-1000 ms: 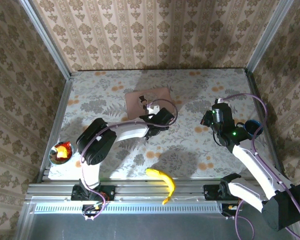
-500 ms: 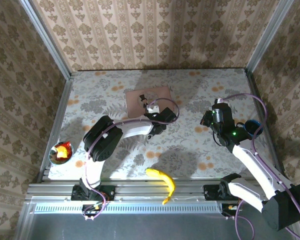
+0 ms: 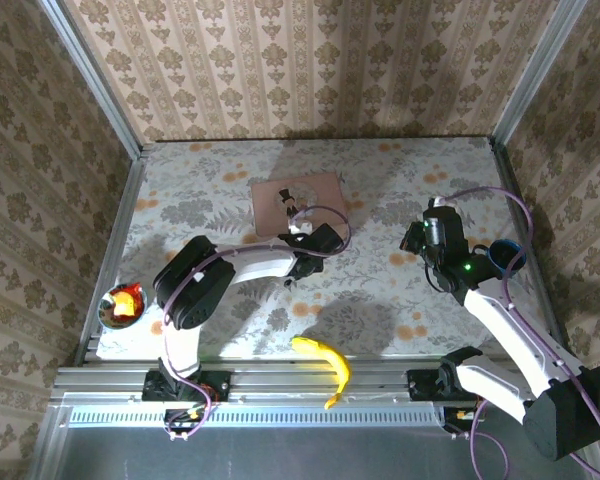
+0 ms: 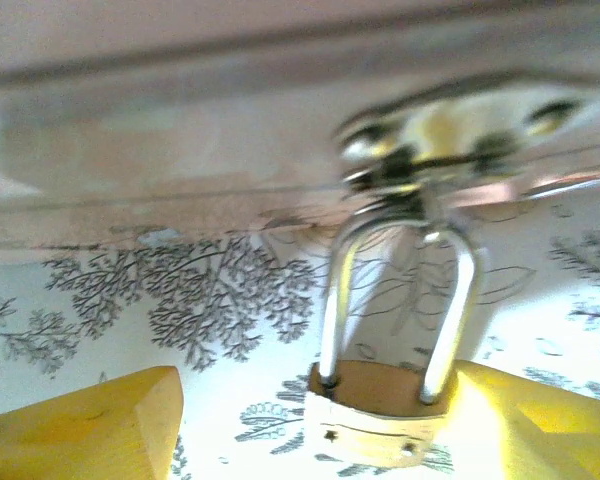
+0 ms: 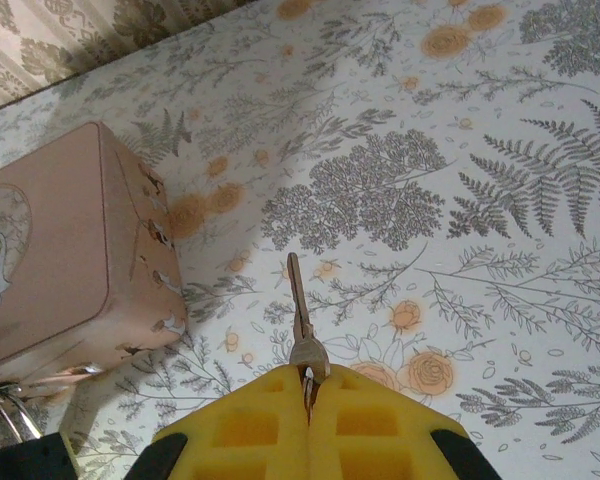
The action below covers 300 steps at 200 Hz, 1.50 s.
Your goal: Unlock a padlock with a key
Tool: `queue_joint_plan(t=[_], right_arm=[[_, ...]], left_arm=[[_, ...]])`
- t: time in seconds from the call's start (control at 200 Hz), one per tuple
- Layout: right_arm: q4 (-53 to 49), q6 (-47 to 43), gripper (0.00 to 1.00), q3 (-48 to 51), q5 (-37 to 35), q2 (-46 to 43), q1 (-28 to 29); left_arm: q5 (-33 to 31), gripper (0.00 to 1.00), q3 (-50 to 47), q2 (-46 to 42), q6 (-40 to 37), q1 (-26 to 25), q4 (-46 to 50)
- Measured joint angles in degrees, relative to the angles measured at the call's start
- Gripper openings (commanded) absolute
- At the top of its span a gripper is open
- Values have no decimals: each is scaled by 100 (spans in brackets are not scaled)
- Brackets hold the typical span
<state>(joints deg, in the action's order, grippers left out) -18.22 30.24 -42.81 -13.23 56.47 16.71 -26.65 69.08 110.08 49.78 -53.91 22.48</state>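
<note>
Padlock: the padlock [image 4: 378, 428] is seen low and right of centre in the left wrist view, brass body at the bottom, shackle [image 4: 332, 300] above it.
Shackle: it is closed into the body at both legs and is passed through a blurred metal fitting on the side of the tin [image 3: 315, 190].
Left gripper: the left gripper [image 4: 315, 400] is held at the tin's near edge, close to the middle of the top view, jaws apart.
Padlock and fingers: the body is set between the two yellow fingers [image 4: 80, 430]. It is touching or just beside the finger at lower right, and a clear gap is left to the finger at lower left, so it is not clamped.
Key: the key [image 5: 298, 305] is pinched by its head between the closed jaws of the right gripper [image 5: 307, 375], low in the centre of the right wrist view.
Key direction: the blade is pointed toward the top of that frame, over the table [image 5: 500, 200], with the tin at the left edge.
Key and padlock: in the top view the right gripper is placed right of centre, well apart from the tin and the left gripper.
Banana: a banana [image 3: 325, 362] is laid at the bottom centre of the top view.
</note>
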Motion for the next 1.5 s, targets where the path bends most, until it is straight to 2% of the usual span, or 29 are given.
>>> queue_joint_plan(t=[0.125,0.33,0.645,0.995,1.075,1.19,1.295,1.41,1.5], right_arm=[[0,2,0,17,0,-2,0],[-2,2,0,26,0,-90,0],[4,136,0,348,83,-173,0],[26,315,0,507,232,-175,4],[28,326,0,538,256,-177,4],[24,348,0,581,278,-177,4],[28,365,0,584,299,-177,4],[28,409,0,590,304,-177,7],[37,431,0,640,317,-177,9]], left_arm=[[299,69,46,26,-199,35,-192],[595,57,157,136,-358,151,-402],[654,44,157,173,-308,225,-407],[706,46,133,173,-175,232,-404],[743,43,92,173,-138,232,-404],[761,35,63,173,-61,229,-391],[761,36,63,173,-46,232,-389],[758,47,63,173,-24,232,-402],[763,49,63,173,-37,251,-428]])
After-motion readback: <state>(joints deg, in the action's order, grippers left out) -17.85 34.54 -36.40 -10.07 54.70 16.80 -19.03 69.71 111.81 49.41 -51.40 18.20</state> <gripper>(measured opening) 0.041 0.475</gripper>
